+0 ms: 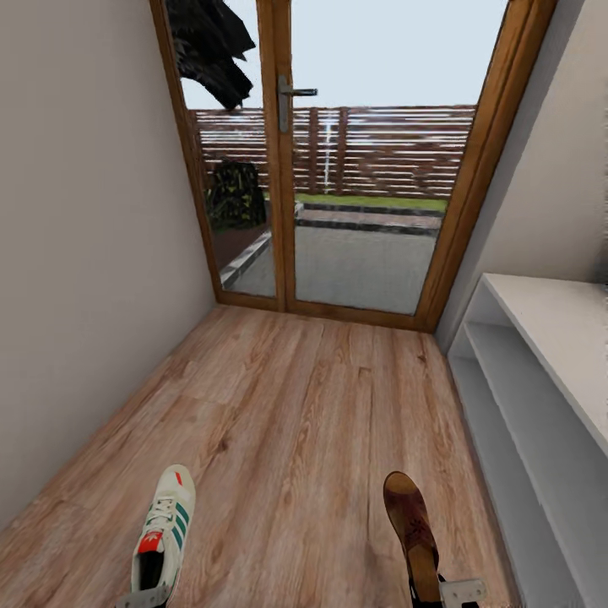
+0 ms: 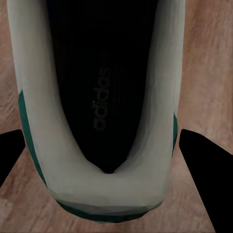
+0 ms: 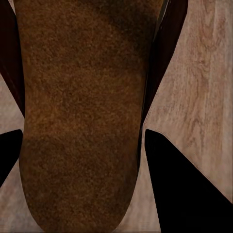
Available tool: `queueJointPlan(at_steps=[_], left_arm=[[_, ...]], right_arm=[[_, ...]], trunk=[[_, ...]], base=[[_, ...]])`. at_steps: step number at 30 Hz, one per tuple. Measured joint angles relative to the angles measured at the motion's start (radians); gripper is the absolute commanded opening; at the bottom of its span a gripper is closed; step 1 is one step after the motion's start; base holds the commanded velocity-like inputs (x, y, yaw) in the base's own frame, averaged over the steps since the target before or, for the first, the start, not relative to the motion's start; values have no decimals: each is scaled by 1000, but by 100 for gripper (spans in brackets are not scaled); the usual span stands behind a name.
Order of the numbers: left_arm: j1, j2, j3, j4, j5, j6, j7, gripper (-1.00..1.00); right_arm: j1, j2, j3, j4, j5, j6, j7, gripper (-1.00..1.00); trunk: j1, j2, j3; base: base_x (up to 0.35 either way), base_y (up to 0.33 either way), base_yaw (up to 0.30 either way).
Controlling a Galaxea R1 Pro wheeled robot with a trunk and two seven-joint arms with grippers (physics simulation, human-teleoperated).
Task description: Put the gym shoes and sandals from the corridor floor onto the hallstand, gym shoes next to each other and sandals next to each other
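Lengthwise, toes toward the door, left hand (image 2: 104,160) grips sneaker (image 1: 165,528), right hand (image 3: 82,160) grips sandal (image 1: 411,519).

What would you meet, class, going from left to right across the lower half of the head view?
Beige left wall → gym shoe → bare corridor floor → sandal → white shoe rack.

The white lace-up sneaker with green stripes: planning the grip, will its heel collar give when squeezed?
The white lace-up sneaker with green stripes probably gives somewhat: its heel collar looks thin around an open, hollow interior. Its flat sole suggests it won't roll on the wood-plank floor.
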Motion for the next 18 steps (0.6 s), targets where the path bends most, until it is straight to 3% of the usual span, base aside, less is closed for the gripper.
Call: queueJointPlan(at_steps=[9,18], left_arm=[[0,0,0,0,-1,1,-1,-100],[0,0,0,0,-5,0,-1,-100]], right_arm=[[-1,0,0,0,-1,0,0,-100],[0,0,0,0,0,0,0,-100]], trunk=[[0,0,8],[0,0,17]], base=[[1,331,-193],[122,330,-221]])
